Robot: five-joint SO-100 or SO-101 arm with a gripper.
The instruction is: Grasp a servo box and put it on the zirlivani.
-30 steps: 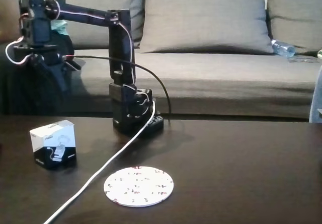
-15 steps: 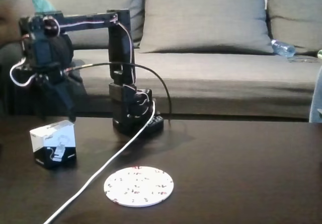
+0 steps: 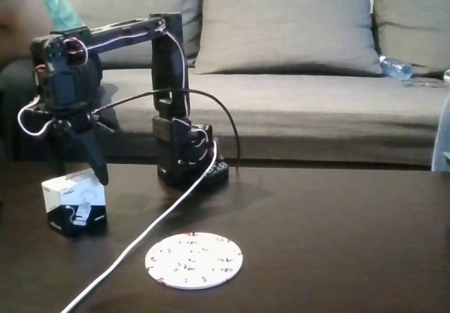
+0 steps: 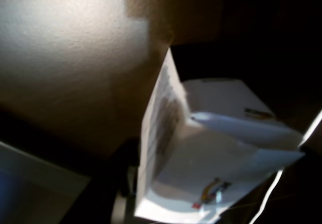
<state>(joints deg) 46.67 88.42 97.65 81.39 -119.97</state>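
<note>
Fixed view, near to far. Closest to the front edge of the dark wooden worktop [image 3: 337, 243], slightly left of centre, lies the zirlivani [image 3: 194, 259], a flat round white disc speckled with small red and dark flecks, with nothing on it. A white cable [image 3: 144, 230] runs diagonally from the front-left edge past the disc's left side to the arm's base. Further back, near the left edge, stands the servo box [image 3: 74, 202], a small cube-like cardboard box with a white top, a black lower part and a servo picture on its front; it rests on the worktop, well apart from the disc. Directly above it hangs the black two-finger gripper [image 3: 79, 173], pointing down, one dark finger [image 3: 94, 157] reaching just past the box's upper right edge; it is wide open, but whether it touches the box cannot be told. The black arm base [image 3: 184, 157] stands behind, mid-worktop. Beyond is a grey fabric sofa [image 3: 295, 74], with a clear plastic bottle [image 3: 395, 67] lying at its right.

Wrist view: the box [image 4: 211, 158] appears close up, blurred, its white faces lit.
</note>
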